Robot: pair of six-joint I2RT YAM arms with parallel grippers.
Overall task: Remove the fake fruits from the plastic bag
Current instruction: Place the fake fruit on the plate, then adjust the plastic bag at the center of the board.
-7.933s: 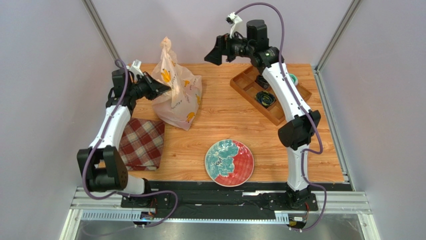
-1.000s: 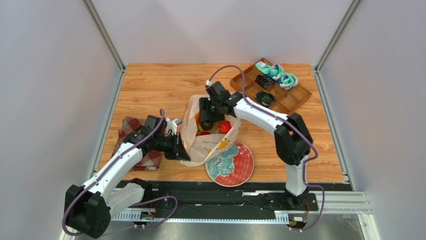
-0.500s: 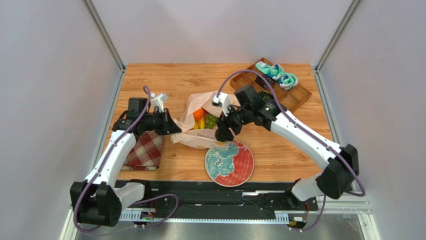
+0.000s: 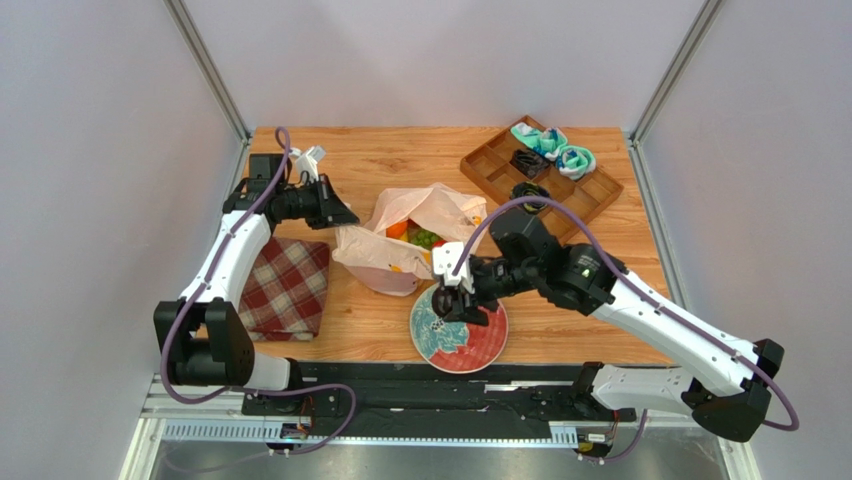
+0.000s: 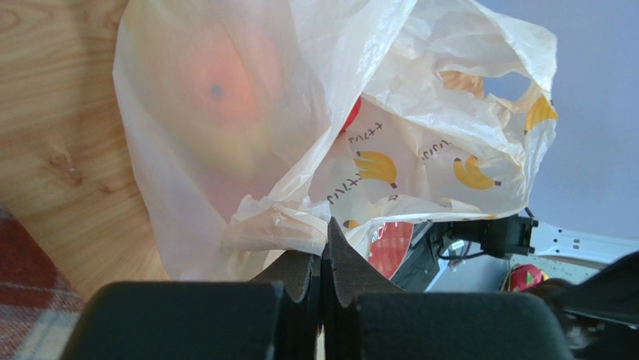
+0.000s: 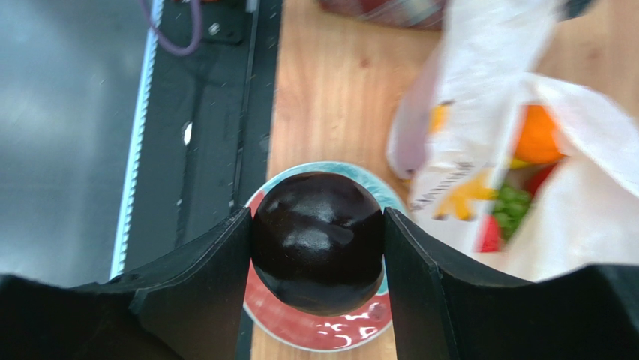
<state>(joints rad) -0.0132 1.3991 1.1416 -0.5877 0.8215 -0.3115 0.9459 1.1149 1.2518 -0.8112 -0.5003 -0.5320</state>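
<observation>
The glossy dark purple-black round fruit (image 6: 317,244) is clamped between the fingers of the right gripper (image 4: 455,306), right over the teal-and-red painted plate (image 4: 483,345). An orange fruit (image 4: 397,229) and a green grape bunch (image 4: 424,238) are seen inside the crinkly cream plastic bag (image 4: 385,262). The bag is laid on the wooden table (image 4: 360,160), its edge pinched tight by the left gripper (image 5: 324,264).

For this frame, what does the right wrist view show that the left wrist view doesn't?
Only the right wrist view: the right gripper shut on the glossy dark purple-black round fruit, and the green grape bunch inside the mouth of the thin cream-white plastic bag. Only the left wrist view: the left gripper pinching a fold of that bag, plus a corner of red plaid cloth. Both: the bag, the orange fruit and the wooden table.
</observation>
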